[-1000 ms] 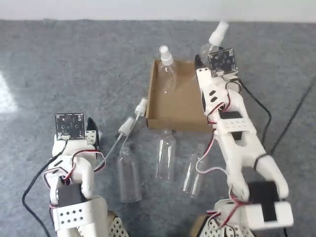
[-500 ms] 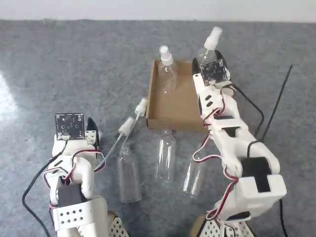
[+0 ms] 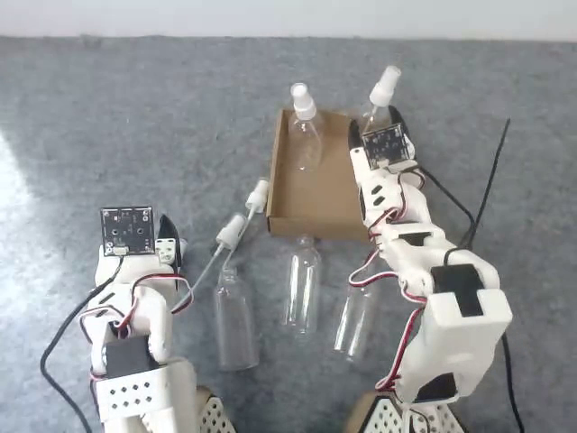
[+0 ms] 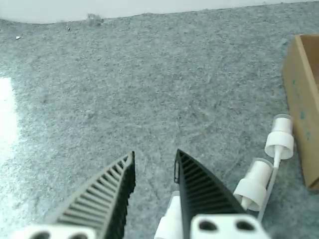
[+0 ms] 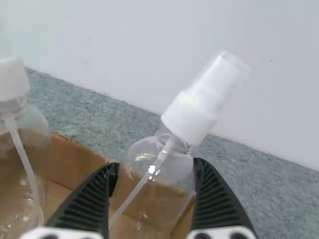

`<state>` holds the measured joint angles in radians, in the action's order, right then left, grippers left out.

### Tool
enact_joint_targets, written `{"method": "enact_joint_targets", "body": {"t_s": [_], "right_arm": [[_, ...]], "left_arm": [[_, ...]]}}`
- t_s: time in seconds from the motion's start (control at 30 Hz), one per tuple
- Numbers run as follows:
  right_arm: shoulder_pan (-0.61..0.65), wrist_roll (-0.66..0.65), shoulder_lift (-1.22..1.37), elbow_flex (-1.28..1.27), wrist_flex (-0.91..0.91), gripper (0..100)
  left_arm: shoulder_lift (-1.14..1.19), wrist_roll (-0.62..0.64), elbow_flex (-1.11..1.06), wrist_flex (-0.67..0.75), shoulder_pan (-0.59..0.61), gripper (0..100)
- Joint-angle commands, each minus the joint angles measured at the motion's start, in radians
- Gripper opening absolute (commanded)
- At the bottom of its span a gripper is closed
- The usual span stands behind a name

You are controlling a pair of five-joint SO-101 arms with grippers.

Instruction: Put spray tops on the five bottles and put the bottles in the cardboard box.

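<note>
High view gives us the cardboard box (image 3: pixel 278 180) lying open on the grey worktop (image 3: pixel 135 117), ahead of the 2 arms. Our right hand (image 3: pixel 375 128) is clenched on the held bottle (image 3: pixel 371 112) at the box's far corner on its own side. That bottle is tilted and its white spray top (image 3: pixel 386 85) points up and away past the far rim. In the right wrist view the black fingers (image 5: pixel 97 194) flank the clear body of the held bottle (image 5: pixel 159 164) just under its spray top (image 5: pixel 199 107), with the box floor (image 5: pixel 70 159) behind. We cannot tell whether the base touches the box. A boxed bottle (image 3: pixel 305 135), also capped, sits in the box on the side nearer the left arm, its cap over the far rim. 3 bare bottles (image 3: pixel 302 284) lie uncapped on the worktop in a row just in front of the box, well apart from each other. 2 loose spray tops (image 3: pixel 231 232) with their thin tubes lie beside the box's near corner, between it and the left arm. Our left hand (image 3: pixel 173 248) rests low near its base, released, and in the left wrist view its fingers (image 4: pixel 114 184) stand parted over the worktop, the loose spray tops (image 4: pixel 251 181) off to one side by the box wall (image 4: pixel 301 99)
</note>
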<state>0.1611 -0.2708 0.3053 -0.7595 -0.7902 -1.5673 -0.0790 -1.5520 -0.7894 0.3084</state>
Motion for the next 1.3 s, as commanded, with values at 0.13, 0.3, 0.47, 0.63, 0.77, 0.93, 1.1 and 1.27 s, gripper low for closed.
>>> {"method": "enact_joint_targets", "body": {"t_s": [0.13,0.3,0.47,0.63,0.77,0.93,1.1,1.27], "right_arm": [[0.005,-0.015,-0.008,0.064,-0.031,0.6],[0.005,-0.014,-0.004,0.078,-0.031,0.6],[0.005,-0.014,0.051,0.123,-0.031,0.6],[0.004,-0.014,0.061,0.126,-0.031,0.6],[0.001,-0.015,0.062,0.114,-0.03,0.7],[0.007,-0.064,0.059,0.097,-0.03,8.0],[0.008,-0.086,0.059,0.097,-0.022,14.5],[0.008,-0.094,0.059,0.097,-0.03,11.8]], "left_arm": [[-0.012,-0.006,0.007,0.029,-0.003,11],[-0.012,-0.006,0.007,0.029,-0.003,11],[-0.012,-0.006,0.007,0.029,-0.003,11],[-0.012,-0.008,0.007,0.029,-0.003,11],[-0.012,-0.008,0.007,0.029,-0.003,11],[-0.012,-0.008,0.007,0.029,-0.002,11],[-0.012,-0.008,0.007,0.029,-0.002,11],[-0.012,-0.008,0.007,0.029,-0.002,11]]}}
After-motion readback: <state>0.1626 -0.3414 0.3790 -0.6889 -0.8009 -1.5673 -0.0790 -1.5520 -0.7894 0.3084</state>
